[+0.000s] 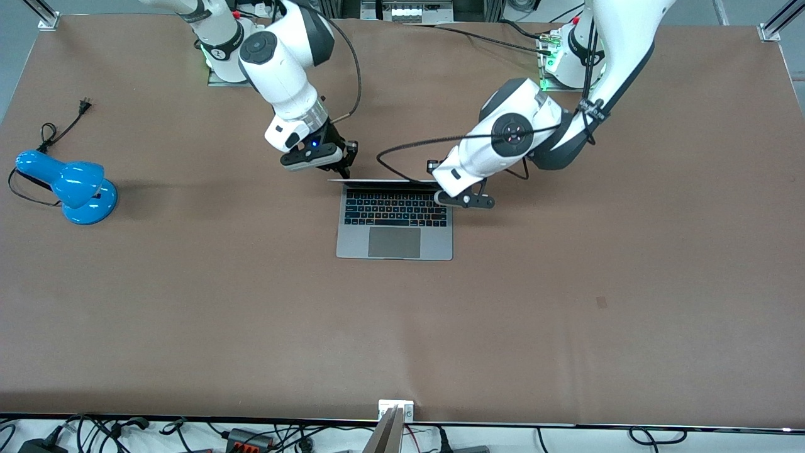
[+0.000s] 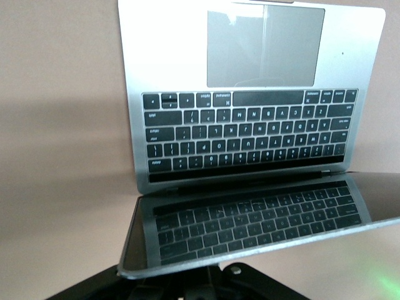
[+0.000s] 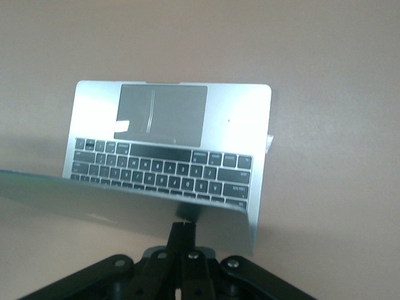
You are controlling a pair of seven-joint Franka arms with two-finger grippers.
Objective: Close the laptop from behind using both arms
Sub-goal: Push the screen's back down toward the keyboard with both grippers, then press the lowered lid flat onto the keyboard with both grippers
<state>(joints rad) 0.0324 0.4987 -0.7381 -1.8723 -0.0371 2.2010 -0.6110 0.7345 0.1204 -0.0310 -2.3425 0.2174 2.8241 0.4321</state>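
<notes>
Progress: laptop [image 1: 394, 220] is open at the table's middle, lid upright and seen edge-on from the front; the whole fold-down is left.
Left gripper [image 1: 463, 200]: low over the lid's corner toward the left arm's end; clenched.
Right gripper [image 1: 333, 165]: at the lid's other top corner, fingers [image 3: 182, 236] pinched together, grasping nothing, tips against the lid edge.
Poses: both wrists angle down from the base side.
</notes>
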